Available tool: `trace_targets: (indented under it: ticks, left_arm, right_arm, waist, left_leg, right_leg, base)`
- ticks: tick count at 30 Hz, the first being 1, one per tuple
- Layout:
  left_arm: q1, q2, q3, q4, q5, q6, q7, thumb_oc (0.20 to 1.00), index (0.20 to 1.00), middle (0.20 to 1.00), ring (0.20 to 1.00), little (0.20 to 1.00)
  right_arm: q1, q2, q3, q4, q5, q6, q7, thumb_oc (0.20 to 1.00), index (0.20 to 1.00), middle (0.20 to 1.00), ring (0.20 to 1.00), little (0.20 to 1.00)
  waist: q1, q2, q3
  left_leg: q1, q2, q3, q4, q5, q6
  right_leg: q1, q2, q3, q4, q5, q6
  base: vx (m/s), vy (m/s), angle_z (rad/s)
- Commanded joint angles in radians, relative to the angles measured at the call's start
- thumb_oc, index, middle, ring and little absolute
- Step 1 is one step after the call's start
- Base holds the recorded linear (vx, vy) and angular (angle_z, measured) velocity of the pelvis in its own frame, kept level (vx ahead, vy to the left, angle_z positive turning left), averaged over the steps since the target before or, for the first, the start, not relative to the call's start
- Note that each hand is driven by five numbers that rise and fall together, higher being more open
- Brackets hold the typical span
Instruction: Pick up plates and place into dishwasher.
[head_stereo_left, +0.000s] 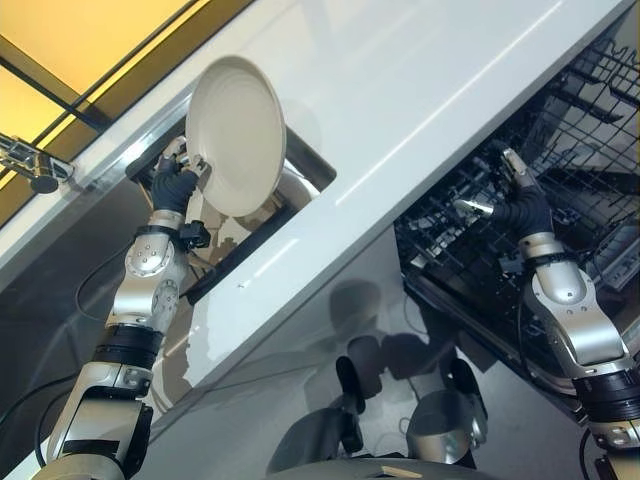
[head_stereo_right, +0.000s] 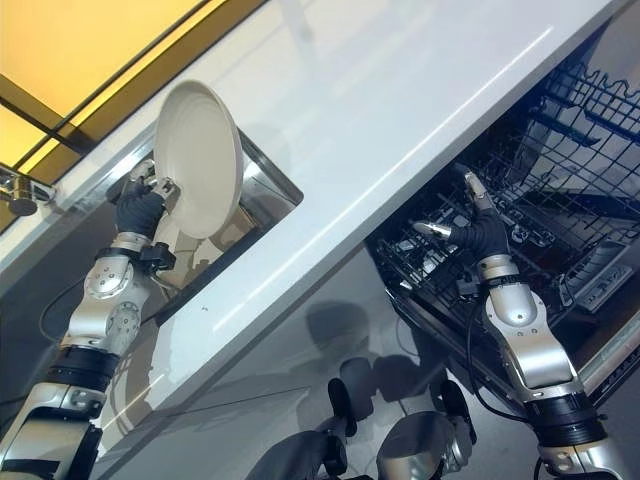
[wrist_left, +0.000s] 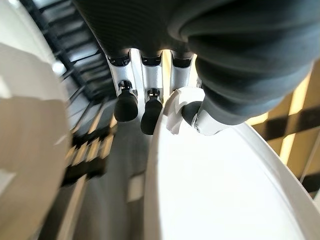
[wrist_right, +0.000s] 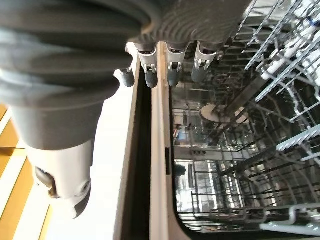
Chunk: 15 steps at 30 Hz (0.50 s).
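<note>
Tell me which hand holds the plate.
The left hand: it pinches the plate by the rim. The right hand is open, empty.

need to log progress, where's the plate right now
The plate is on the robot's left in the left eye view, pinched at its rim by the left hand and held up over the sink, away from the dishwasher rack.
</note>
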<state>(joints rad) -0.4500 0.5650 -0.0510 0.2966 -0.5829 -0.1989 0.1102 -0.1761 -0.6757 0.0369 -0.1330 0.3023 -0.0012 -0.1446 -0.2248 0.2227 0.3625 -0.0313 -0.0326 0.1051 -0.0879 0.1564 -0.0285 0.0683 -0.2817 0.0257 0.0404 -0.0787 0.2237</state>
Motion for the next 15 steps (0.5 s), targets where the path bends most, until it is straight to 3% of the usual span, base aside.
trace_targets:
  ticks: [1, 6, 11, 15]
  left_arm:
    - [-0.003, 0.018, 0.116, -0.018, -0.056, -0.134, 0.068, 0.200, 0.200, 0.200, 0.200, 0.200]
    - [0.035, -0.013, 0.160, -0.070, -0.077, -0.202, 0.083, 0.200, 0.200, 0.200, 0.200, 0.200]
    - [0.065, -0.024, 0.170, -0.145, -0.073, -0.229, 0.092, 0.200, 0.200, 0.200, 0.200, 0.200]
    - [0.083, -0.022, 0.159, -0.221, 0.011, -0.233, 0.130, 0.200, 0.200, 0.200, 0.200, 0.200]
  right_arm:
    - [0.022, 0.046, -0.034, -0.061, -0.034, -0.102, 0.002, 1.000, 1.000, 1.000, 1.000, 1.000]
    - [0.023, 0.081, -0.039, -0.063, -0.054, -0.142, -0.010, 1.000, 1.000, 1.000, 1.000, 1.000]
    - [-0.003, 0.092, -0.044, -0.090, -0.051, -0.186, -0.014, 1.000, 1.000, 1.000, 1.000, 1.000]
    - [-0.057, 0.091, -0.032, -0.148, -0.009, -0.222, 0.018, 1.000, 1.000, 1.000, 1.000, 1.000]
  waist:
    - [0.057, -0.056, -0.140]
    - [0.087, -0.092, -0.181]
    - [0.121, -0.134, -0.212]
    - [0.155, -0.167, -0.236]
  left_leg:
    - [0.067, 0.005, 0.001, 0.035, -0.155, -0.034]
    - [0.077, 0.020, -0.013, 0.038, -0.155, -0.034]
    - [0.093, 0.037, -0.033, 0.037, -0.164, -0.037]
    - [0.102, 0.051, -0.050, 0.035, -0.168, -0.039]
  right_leg:
    - [-0.150, 0.013, -0.003, 0.078, 0.048, -0.047]
    - [-0.119, 0.030, -0.029, 0.059, 0.060, -0.055]
    - [-0.078, 0.050, -0.058, 0.035, 0.061, -0.059]
    - [-0.045, 0.066, -0.086, 0.011, 0.063, -0.061]
  base:
    - [0.01, -0.106, 0.13]
    - [-0.02, -0.147, 0.07]
    - [-0.02, -0.197, 0.06]
    - [-0.04, -0.202, 0.07]
